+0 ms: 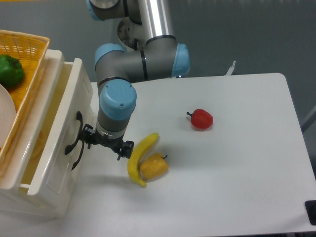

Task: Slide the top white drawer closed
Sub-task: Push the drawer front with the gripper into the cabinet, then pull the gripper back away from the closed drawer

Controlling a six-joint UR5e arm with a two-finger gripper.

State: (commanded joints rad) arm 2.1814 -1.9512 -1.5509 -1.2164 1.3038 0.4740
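White desk (237,187) fills most of what lies before me, with a grey wall behind its far edge. At the desk's left edge stands the cream cabinet, and the top white drawer (59,143) juts out of it only part way, its panelled front tilted toward the desk's middle and its black curved handle (74,145) facing me. My arm (133,59) reaches down from the far edge, grey with blue joint caps, and bends toward the left edge. On top of the cabinet sits a woven yellow basket (29,74) holding a green pepper (10,70). My pincer (106,143) hangs just beside the drawer front, next to the handle; its fingers are spread. Near the desk's middle, just right of my pincer, a banana (139,158) curls around a yellow pepper (154,167). Well apart, toward the far edge, lies a red pepper (201,119).
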